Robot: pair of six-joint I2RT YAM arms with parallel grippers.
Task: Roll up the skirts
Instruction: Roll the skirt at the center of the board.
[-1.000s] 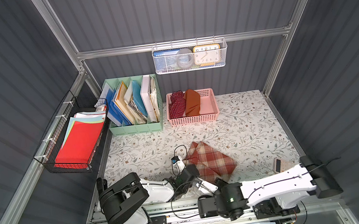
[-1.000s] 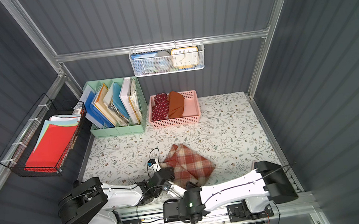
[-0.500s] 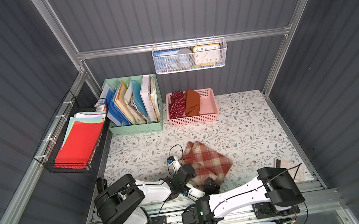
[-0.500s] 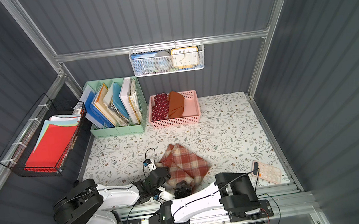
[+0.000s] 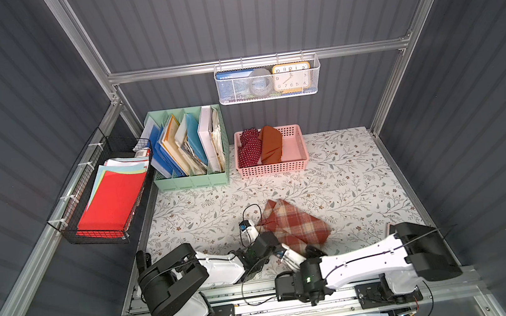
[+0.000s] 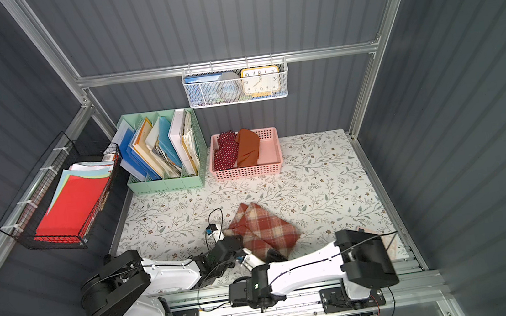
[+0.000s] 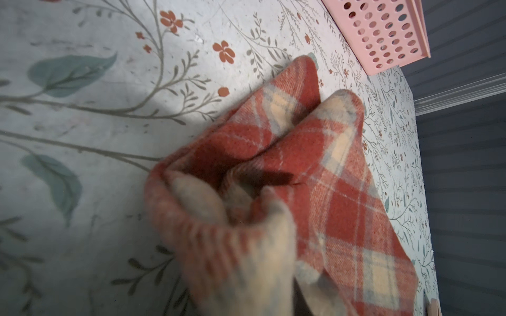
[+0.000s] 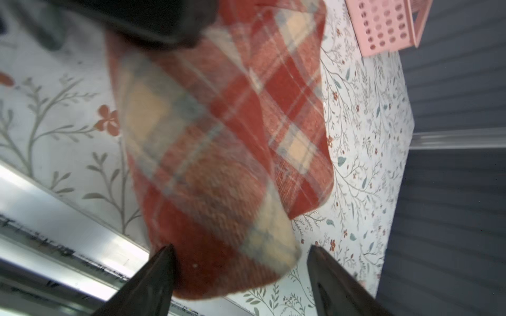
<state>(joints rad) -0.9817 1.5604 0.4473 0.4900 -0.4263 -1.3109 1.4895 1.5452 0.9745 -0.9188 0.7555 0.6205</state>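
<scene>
Right arm (image 5: 371, 254) has swung outward; the right gripper (image 8: 241, 260) gapes astride the plaid skirt's (image 5: 295, 222) near end on the table (image 5: 345, 170). The left gripper (image 5: 263, 241) pinches its corner; roll evenly, edges aligned.

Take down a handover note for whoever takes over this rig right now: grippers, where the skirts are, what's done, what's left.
Grippers: the left gripper is shut on the near corner of the plaid skirt; the right gripper is open, with its fingers either side of that skirt's near end.
Things: plaid skirt folded on the table; polka-dot skirt and rust-orange skirt side by side in the pink basket.
Done: those two, apparently rolled.
Left: roll the plaid one.
</scene>
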